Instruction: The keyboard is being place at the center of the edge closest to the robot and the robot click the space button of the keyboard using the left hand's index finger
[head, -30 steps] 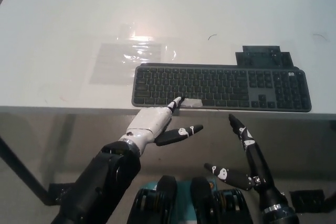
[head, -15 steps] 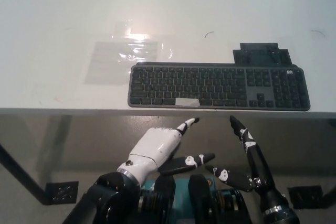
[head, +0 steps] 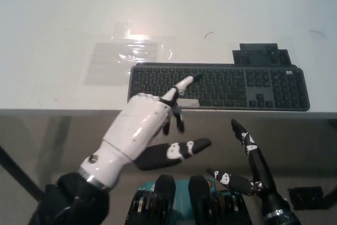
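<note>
— So where is it aiming? The white left robot hand (head: 138, 129) is up over the keyboard (head: 218, 87), index finger (head: 183, 85) stretched out, the others curled under, thumb splayed, holding nothing.
— Too far forward, I'd say. The tip sits over the upper key rows, while the space bar (head: 192, 103), that pale strip in the bottom row, lies nearer the robot, partly under the finger.
— And the keyboard?
— Flat on the white table (head: 63, 19), right along the near edge, a bit to the robot's right of middle.
— So what makes a clean press?
— Draw the tip back toward the table's edge until it's above the pale strip, then come straight down with just that finger. The curled ones should ride high, or they'll catch neighbouring keys.
— Is it touching anything now?
— Can't tell from here; it looks lifted.
— The black one?
— The right robot hand (head: 247, 156) is held level just short of the table's edge, fingers spread, empty, well clear.
</note>
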`<control>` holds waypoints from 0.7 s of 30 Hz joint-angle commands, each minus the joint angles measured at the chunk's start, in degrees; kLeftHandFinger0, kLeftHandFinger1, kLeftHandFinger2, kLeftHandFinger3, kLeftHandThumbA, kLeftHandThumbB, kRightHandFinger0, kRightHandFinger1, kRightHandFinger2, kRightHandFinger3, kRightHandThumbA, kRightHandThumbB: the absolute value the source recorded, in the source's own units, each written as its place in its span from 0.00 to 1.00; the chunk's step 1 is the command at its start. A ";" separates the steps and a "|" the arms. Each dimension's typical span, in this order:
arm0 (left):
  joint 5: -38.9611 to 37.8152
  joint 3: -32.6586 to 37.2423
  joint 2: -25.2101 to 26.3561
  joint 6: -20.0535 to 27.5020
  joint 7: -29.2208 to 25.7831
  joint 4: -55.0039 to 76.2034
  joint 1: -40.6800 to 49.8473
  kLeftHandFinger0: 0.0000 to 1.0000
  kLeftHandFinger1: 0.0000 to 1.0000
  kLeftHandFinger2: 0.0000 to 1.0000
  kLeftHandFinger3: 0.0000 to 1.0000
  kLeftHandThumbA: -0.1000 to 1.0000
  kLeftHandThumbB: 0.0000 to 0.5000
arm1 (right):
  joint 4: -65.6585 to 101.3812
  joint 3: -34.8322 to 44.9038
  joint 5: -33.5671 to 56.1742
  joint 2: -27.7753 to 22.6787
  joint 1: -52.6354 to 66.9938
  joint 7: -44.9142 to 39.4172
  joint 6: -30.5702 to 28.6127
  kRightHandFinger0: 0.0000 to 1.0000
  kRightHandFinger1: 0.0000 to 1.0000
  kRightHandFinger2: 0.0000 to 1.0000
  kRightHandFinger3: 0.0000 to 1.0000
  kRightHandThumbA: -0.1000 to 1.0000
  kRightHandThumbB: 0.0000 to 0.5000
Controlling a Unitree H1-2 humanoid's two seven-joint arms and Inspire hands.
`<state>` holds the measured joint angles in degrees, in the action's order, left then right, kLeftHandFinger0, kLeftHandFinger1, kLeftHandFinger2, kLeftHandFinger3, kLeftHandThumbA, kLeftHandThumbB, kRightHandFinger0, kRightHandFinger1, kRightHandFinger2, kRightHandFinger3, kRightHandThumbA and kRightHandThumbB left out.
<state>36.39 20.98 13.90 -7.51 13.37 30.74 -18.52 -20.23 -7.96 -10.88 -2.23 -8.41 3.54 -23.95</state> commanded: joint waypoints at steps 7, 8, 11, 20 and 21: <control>-30.93 -9.68 3.43 14.74 -1.50 -1.62 15.08 1.00 1.00 1.00 1.00 1.00 0.83 | 1.38 0.06 0.31 0.73 -1.20 0.29 -2.98 1.00 1.00 1.00 1.00 1.00 0.64; -30.80 -9.73 3.29 15.74 -1.54 -2.64 15.55 1.00 1.00 1.00 1.00 1.00 0.82 | 1.45 0.06 0.32 0.75 -1.05 0.27 -2.98 1.00 1.00 1.00 1.00 1.00 0.64; -29.78 -9.89 2.34 21.37 -2.34 -9.89 17.62 1.00 1.00 1.00 1.00 1.00 0.74 | 1.43 -0.12 0.36 0.85 -0.43 0.27 -2.98 1.00 1.00 1.00 1.00 1.00 0.64; -24.88 -11.31 0.58 24.60 -3.32 -24.19 18.74 1.00 1.00 1.00 1.00 1.00 0.91 | 1.42 -0.03 0.54 1.13 -0.26 0.44 -2.98 1.00 1.00 1.00 1.00 1.00 0.64; -24.71 -11.56 0.35 25.08 -3.55 -26.13 18.48 1.00 1.00 1.00 1.00 1.00 0.90 | 1.43 -0.17 0.25 1.10 -0.10 0.67 -2.98 1.00 1.00 1.00 1.00 1.00 0.64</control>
<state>16.39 11.52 14.89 6.08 13.37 10.51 0.57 -20.27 -8.04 -10.88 -2.08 -7.59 3.56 -23.95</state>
